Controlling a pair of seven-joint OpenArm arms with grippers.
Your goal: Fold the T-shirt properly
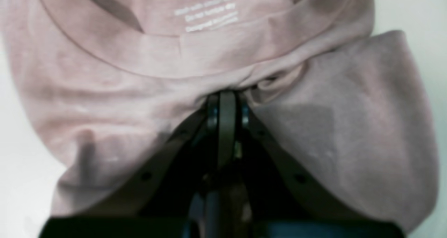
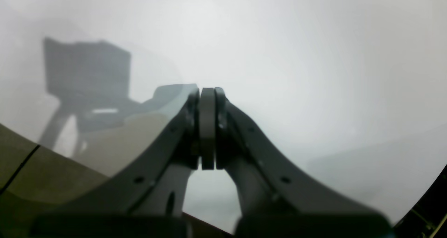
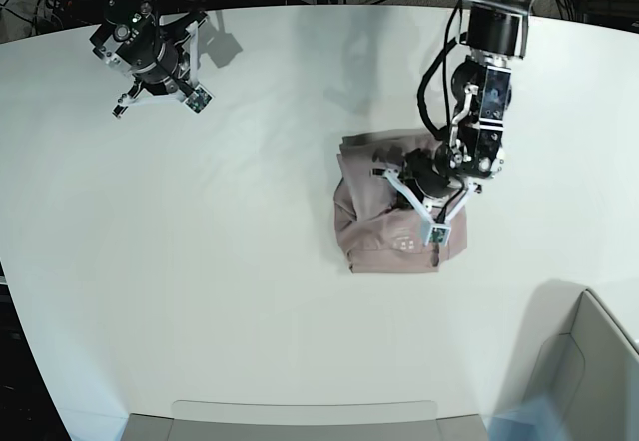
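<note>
R gripper (image 3: 158, 70), far corner of table (image 3: 200, 261): clenched, empty, well apart from the T-shirt (image 3: 374, 236). L gripper (image 1: 227, 95) clenched on a fabric fold just below collar; shirt bunched compact under/ahead of it. Looks like a late fold step. Next: prob lay fold flat, let go.

White table (image 3: 200, 261); folded pink T-shirt (image 3: 374, 236) lying right of centre.

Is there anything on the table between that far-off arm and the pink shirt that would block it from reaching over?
Nothing visible does. The right gripper hangs shut and empty near the table's far corner, and only bare white surface lies between it and the T-shirt. The left gripper is already shut on the T-shirt just below its collar.
</note>
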